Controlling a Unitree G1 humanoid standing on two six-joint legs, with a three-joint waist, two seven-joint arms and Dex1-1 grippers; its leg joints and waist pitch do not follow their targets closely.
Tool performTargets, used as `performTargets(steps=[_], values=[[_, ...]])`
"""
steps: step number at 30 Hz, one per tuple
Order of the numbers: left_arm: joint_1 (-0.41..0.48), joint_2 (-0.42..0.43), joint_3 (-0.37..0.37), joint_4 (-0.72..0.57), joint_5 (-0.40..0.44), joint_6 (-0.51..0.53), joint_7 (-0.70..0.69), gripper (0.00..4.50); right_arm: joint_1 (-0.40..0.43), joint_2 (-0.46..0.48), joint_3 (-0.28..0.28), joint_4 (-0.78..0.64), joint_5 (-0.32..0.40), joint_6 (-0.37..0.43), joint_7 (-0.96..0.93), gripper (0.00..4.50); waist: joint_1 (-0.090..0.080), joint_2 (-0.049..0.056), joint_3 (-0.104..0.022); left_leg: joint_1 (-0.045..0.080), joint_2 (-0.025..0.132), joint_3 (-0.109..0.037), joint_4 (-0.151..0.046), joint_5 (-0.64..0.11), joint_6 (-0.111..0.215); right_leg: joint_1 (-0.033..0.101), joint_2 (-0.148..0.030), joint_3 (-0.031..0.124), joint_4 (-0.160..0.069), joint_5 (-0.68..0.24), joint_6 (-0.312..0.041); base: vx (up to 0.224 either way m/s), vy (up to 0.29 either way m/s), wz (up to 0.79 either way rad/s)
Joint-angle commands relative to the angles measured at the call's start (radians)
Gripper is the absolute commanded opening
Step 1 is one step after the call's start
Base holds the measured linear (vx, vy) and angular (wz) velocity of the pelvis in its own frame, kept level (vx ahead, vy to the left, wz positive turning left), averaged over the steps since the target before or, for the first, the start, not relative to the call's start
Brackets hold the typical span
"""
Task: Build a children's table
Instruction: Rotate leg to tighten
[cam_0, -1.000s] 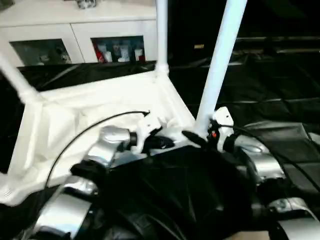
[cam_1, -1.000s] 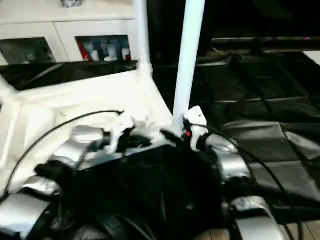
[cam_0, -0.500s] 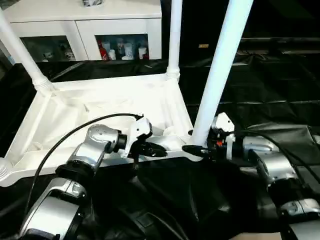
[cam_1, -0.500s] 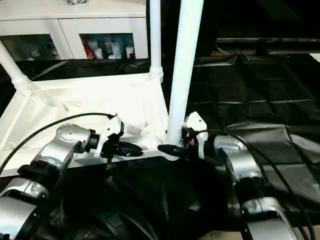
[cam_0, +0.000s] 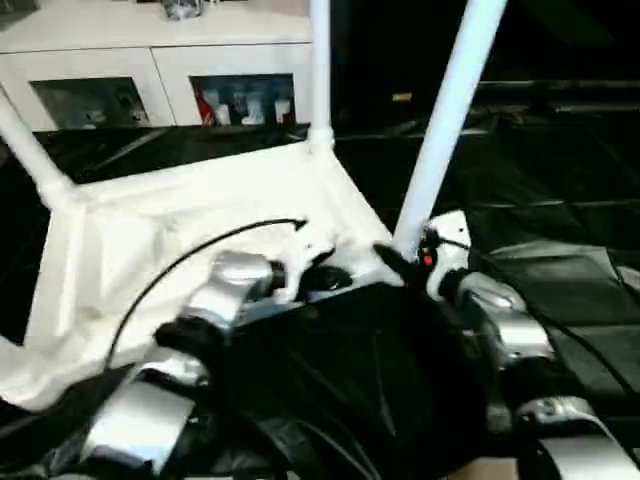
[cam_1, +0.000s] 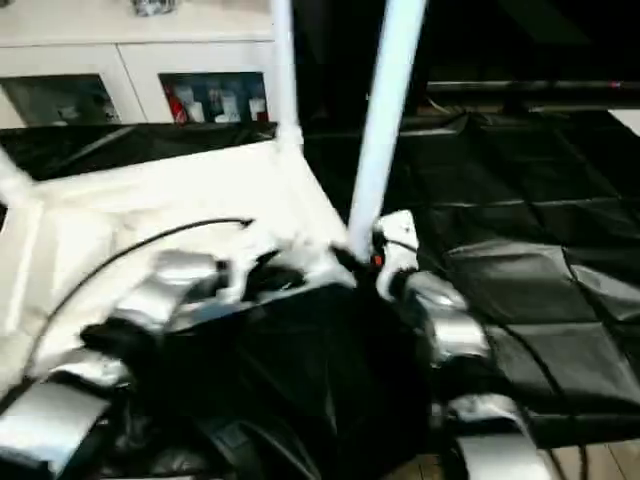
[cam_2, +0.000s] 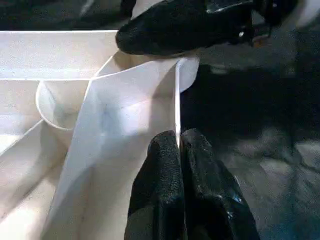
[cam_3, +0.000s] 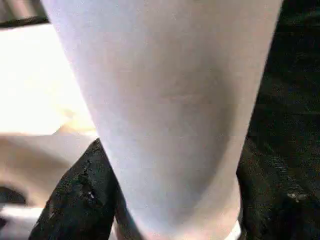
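Over the last second our right claw (cam_3: 170, 200) has narrowed onto the near leg (cam_0: 440, 130) of the upturned children's table (cam_0: 200, 215) lying on the black sheet (cam_0: 560, 170), while our left claw (cam_2: 180, 150), fingers together, pinches its rim, so this leg looks ready for seating.

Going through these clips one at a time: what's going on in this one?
A humanoid robot is assembling a white children's table, which lies upside down on black sheeting. The left gripper is shut on the thin rim of the tabletop. The right gripper has its fingers on either side of the base of the near leg at the corner. Three legs stand upright in their sockets.
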Motion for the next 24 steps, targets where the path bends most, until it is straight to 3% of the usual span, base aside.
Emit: performTargets(steps=[1,5,7,9,15,17,18,20,22,24], values=[[-0.027,-0.046,0.011,0.020,-0.001,0.003,0.084,0.00,0.005,0.041,-0.015,0.074,-0.006,0.031,-0.097,2.72,-0.008,-0.009,-0.059,0.031,0.065,-0.039,-0.086,-0.322,-0.011,0.027,-0.077,0.048,-0.091,-0.344,-0.192,0.000,0.000,0.00],[-0.042,-0.082,0.007,0.034,0.007,-0.001,0.101,0.00,-0.009,0.103,0.047,0.081,-0.055,-0.003,-0.086,2.72,-0.007,-0.005,-0.061,0.029,0.063,-0.040,-0.087,-0.333,-0.012,0.030,-0.078,0.048,-0.091,-0.325,-0.187,0.000,0.000,0.00],[-0.037,-0.076,0.007,0.026,0.004,-0.006,0.077,0.00,-0.006,0.104,0.063,0.064,-0.051,-0.010,-0.040,3.28,-0.005,-0.006,-0.065,0.027,0.062,-0.038,-0.085,-0.310,0.005,0.035,-0.078,0.047,-0.088,-0.286,-0.191,0.000,0.000,0.00],[-0.028,-0.062,0.003,0.021,0.001,-0.018,0.047,0.00,-0.008,0.097,0.053,0.050,-0.026,-0.003,0.000,3.42,-0.005,-0.007,-0.064,0.023,0.062,-0.038,-0.085,-0.296,0.017,0.037,-0.078,0.047,-0.087,-0.278,-0.193,0.000,0.000,0.00],[0.003,-0.010,-0.016,-0.018,-0.003,-0.038,-0.056,0.00,-0.026,0.029,0.045,0.037,-0.004,-0.003,0.144,3.77,-0.007,-0.009,-0.068,0.015,0.065,-0.036,-0.080,-0.241,0.049,0.044,-0.077,0.044,-0.077,-0.212,-0.217,0.000,0.000,0.00],[0.031,0.028,-0.026,-0.054,-0.020,-0.043,-0.162,0.00,-0.011,-0.040,0.078,-0.008,-0.003,0.001,0.310,3.77,-0.004,-0.012,-0.073,0.011,0.064,-0.034,-0.072,-0.194,0.075,0.051,-0.075,0.041,-0.066,-0.145,-0.237,0.000,0.000,0.00],[0.041,0.041,-0.030,-0.068,-0.027,-0.049,-0.205,0.00,-0.002,-0.063,0.090,-0.030,0.002,0.006,0.369,3.77,-0.004,-0.017,-0.074,0.010,0.066,-0.031,-0.068,-0.173,0.094,0.049,-0.074,0.041,-0.063,-0.108,-0.250,0.000,0.000,0.00],[0.061,0.071,-0.038,-0.096,-0.039,-0.053,-0.284,0.00,0.013,-0.110,0.112,-0.072,0.011,0.024,0.480,3.77,0.002,-0.016,-0.075,0.011,0.067,-0.030,-0.063,-0.138,0.121,0.048,-0.074,0.041,-0.055,-0.057,-0.266,0.000,0.000,0.00],[0.072,0.092,-0.046,-0.110,-0.042,-0.059,-0.328,0.00,0.019,-0.139,0.124,-0.090,0.013,0.030,0.543,3.77,0.007,-0.015,-0.076,0.011,0.068,-0.028,-0.061,-0.141,0.132,0.046,-0.074,0.041,-0.053,-0.054,-0.274,0.000,0.000,0.00],[0.088,0.116,-0.049,-0.131,-0.051,-0.054,-0.370,0.00,0.023,-0.177,0.141,-0.110,0.019,0.046,0.618,3.77,0.006,-0.015,-0.069,0.014,0.069,-0.029,-0.066,-0.182,0.117,0.042,-0.074,0.040,-0.062,-0.131,-0.269,0.000,0.000,0.00]])
